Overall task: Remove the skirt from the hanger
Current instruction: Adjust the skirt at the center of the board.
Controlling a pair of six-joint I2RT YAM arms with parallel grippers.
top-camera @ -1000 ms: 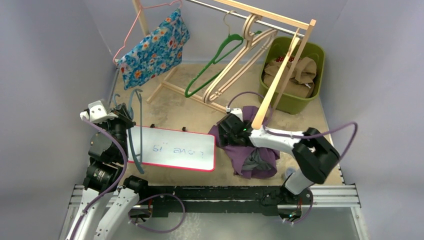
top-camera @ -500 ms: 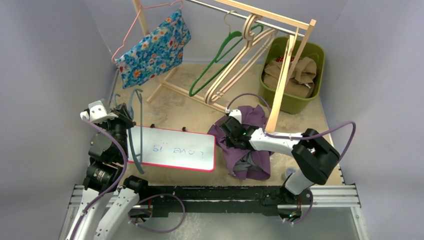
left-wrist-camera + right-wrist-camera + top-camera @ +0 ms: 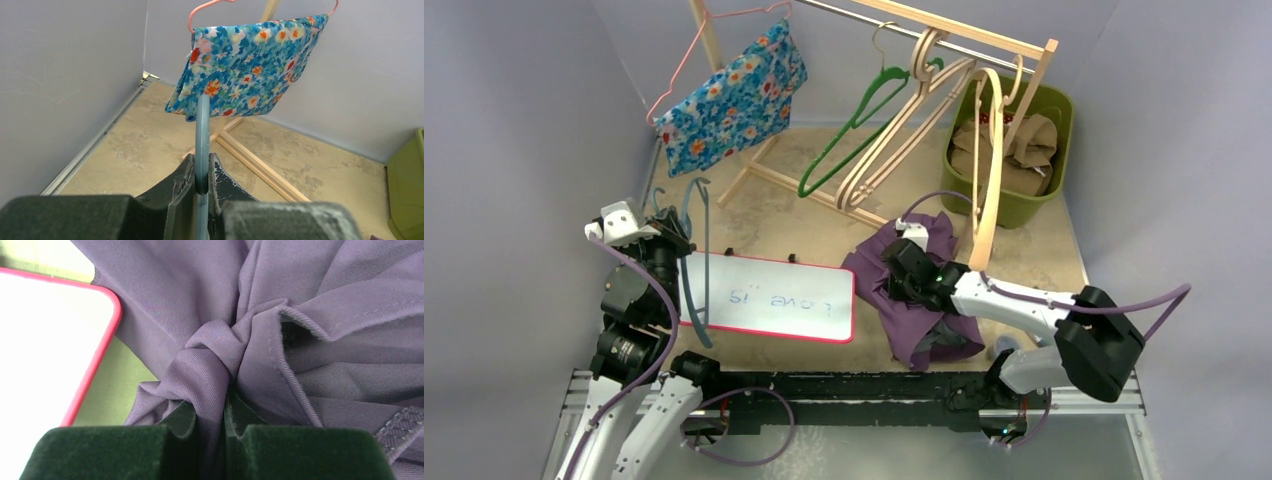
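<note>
The purple skirt (image 3: 876, 285) lies crumpled on the table, right of centre, off any hanger. My right gripper (image 3: 906, 272) sits on top of it. In the right wrist view that gripper (image 3: 210, 412) is shut on a bunched fold of the skirt (image 3: 210, 295). At the left, my left gripper (image 3: 682, 248) holds a thin blue hanger (image 3: 689, 300) upright above the whiteboard's left end. The left wrist view shows the left gripper (image 3: 201, 162) shut on the hanger's bar (image 3: 202, 130).
A pink-rimmed whiteboard (image 3: 774, 297) lies between the arms. The wooden rack (image 3: 944, 25) at the back carries a floral garment (image 3: 729, 100) on a pink hanger, a green hanger (image 3: 849, 125) and wooden hangers (image 3: 894, 140). A green bin (image 3: 1064, 110) with brown cloth stands back right.
My right gripper has shut on the skirt and risen slightly. The right arm's elbow swung right. A light wooden hanger swung under the rail.
</note>
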